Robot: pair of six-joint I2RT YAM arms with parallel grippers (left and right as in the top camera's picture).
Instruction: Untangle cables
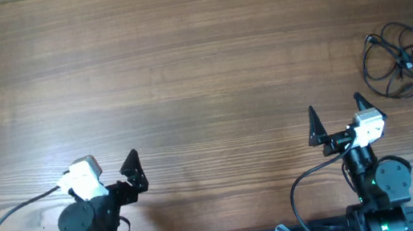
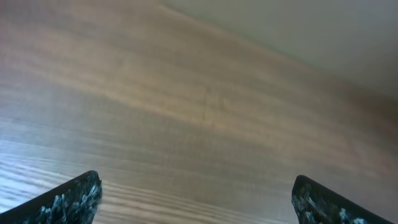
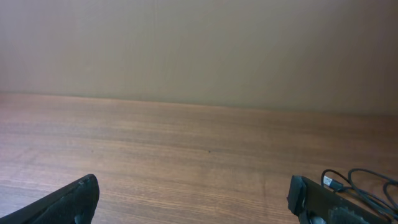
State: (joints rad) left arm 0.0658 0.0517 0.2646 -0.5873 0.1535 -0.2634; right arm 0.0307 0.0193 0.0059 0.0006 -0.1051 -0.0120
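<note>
Your left hand and right hand sitting wide open, holding nothing; cables lying tangled on counter, beyond right hand.

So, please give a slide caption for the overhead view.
Left gripper and right gripper open; tangled cables untouched at far right.

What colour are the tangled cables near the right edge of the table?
The cables look black; the overhead view shows them best.

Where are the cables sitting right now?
Overhead, the cables lie in a loose tangle at the right edge of the table, ahead and to the right of the open right gripper, untouched.
</note>
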